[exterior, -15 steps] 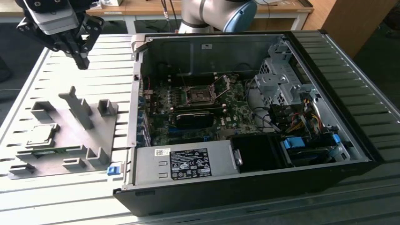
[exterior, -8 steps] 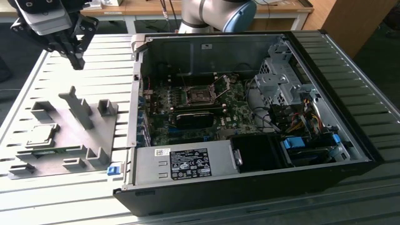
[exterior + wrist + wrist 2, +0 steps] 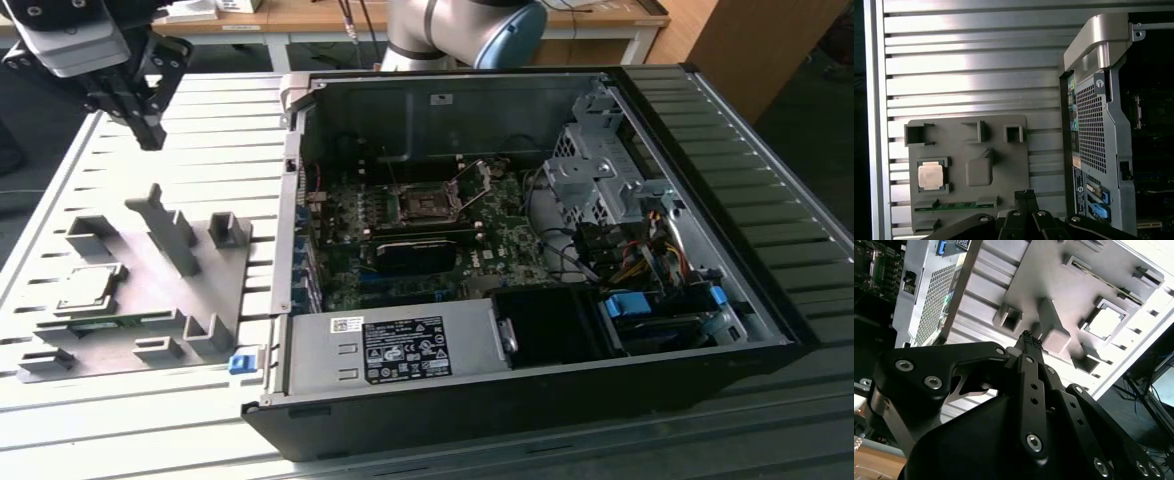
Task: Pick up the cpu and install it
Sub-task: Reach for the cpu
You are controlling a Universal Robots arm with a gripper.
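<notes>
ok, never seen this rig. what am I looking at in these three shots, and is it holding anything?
It is one robot arm with a black two-finger gripper. The exterior view comes from a camera off the arm. Both wrist views come from cameras riding on the arm, looking past the gripper. On the slatted metal table lie an open black computer case and a grey plastic fixture plate. The cpu, a small flat silvery square chip, sits in a nest on that plate. The gripper hangs above the table near the plate, fingers together, holding nothing. The dark square socket is inside the case.
</notes>
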